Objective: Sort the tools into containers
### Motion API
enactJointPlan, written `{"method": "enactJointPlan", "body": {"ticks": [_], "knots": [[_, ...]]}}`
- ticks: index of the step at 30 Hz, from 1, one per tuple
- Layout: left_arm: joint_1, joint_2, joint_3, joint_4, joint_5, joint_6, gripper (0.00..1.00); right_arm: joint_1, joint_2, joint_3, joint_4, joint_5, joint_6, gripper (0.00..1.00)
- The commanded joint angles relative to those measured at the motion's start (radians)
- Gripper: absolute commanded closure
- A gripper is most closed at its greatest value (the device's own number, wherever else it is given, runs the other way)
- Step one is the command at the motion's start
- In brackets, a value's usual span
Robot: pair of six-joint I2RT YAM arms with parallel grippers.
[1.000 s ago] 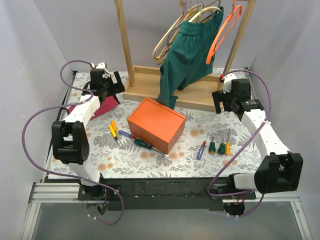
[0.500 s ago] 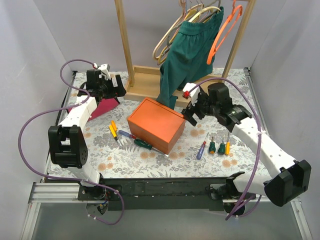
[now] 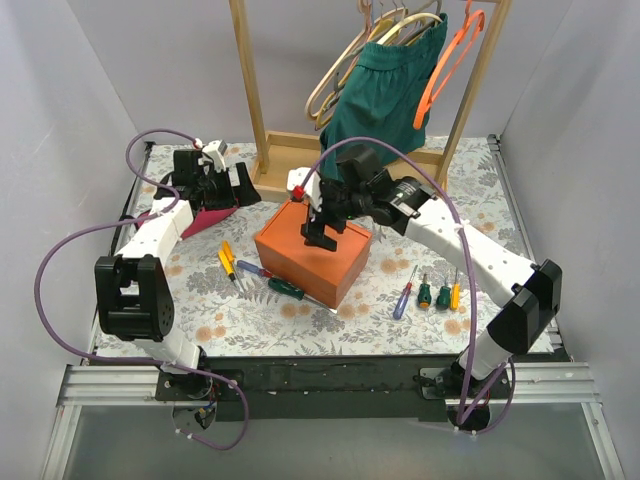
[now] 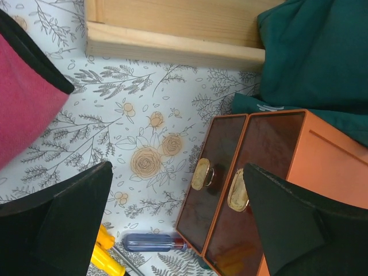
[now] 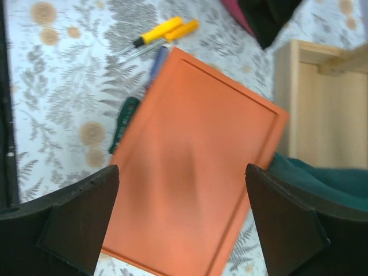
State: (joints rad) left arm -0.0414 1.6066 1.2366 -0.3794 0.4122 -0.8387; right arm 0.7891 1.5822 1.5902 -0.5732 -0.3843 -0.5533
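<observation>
Right, status at that moment. The orange rectangular box with a seam round its sides (image 3: 292, 246) sat mid-bench, a little toward the far edge, with a flat orange top and its two drawers shut. The right gripper (image 5: 180, 169) hung directly above that top, fingers spread wide, pinching nothing. The left gripper (image 4: 178, 168) was out by the far-left corner, also spread and empty, facing the box side that carried two dark drawer fronts with brass handles (image 4: 201, 173).

Tools: two yellow-handled screwdrivers (image 3: 228, 262), a blue-handled screwdriver (image 3: 250, 268) and a green-handled screwdriver (image 3: 285, 288) lay just beside the box on its near-left side. A row of four more screwdrivers (image 3: 424, 292) lay toward the near-right corner, apart from the box. The box, with its drawers, could serve as a container.

Handling, my read: the box looked rigid, with a smooth top offering no purchase. The drawers would probably open with a pull on their brass handles, so go for the handle side. The screwdrivers looked light and stiff, with round handles likely to roll. Thin shafts would slip, so pinch across the handle.
</observation>
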Motion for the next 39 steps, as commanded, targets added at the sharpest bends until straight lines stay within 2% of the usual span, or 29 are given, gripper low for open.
{"method": "enactJointPlan", "body": {"ticks": [1,3,6,10,13,16,22,29,39], "knots": [[0.005,-0.066,-0.019,0.05,0.023,-0.063,0.02,0.093,0.062,0.131,-0.164,-0.034,-0.069,0.01],[0.005,-0.1,-0.066,0.08,0.04,-0.1,0.02,0.134,0.081,0.139,-0.192,-0.021,-0.086,0.01],[0.005,-0.164,-0.159,0.114,0.077,-0.146,0.02,0.203,0.084,0.1,-0.192,0.103,-0.08,0.01],[0.006,-0.189,-0.196,0.141,0.134,-0.171,0.02,0.229,0.046,-0.011,-0.149,0.189,-0.05,0.01],[0.005,-0.198,-0.213,0.18,0.239,-0.184,0.03,0.251,0.01,-0.073,-0.119,0.309,-0.054,0.02],[0.005,-0.192,-0.232,0.211,0.316,-0.197,0.05,0.252,-0.034,-0.165,-0.062,0.427,-0.074,0.02],[0.003,-0.163,-0.241,0.214,0.41,-0.198,0.12,0.249,-0.086,-0.272,0.002,0.515,-0.088,0.02],[-0.017,-0.165,-0.281,0.203,0.41,-0.174,0.16,0.223,-0.108,-0.36,0.025,0.591,-0.099,0.03],[-0.072,-0.198,-0.312,0.189,0.448,-0.137,0.17,0.156,-0.168,-0.512,0.116,0.735,-0.186,0.03]]}}
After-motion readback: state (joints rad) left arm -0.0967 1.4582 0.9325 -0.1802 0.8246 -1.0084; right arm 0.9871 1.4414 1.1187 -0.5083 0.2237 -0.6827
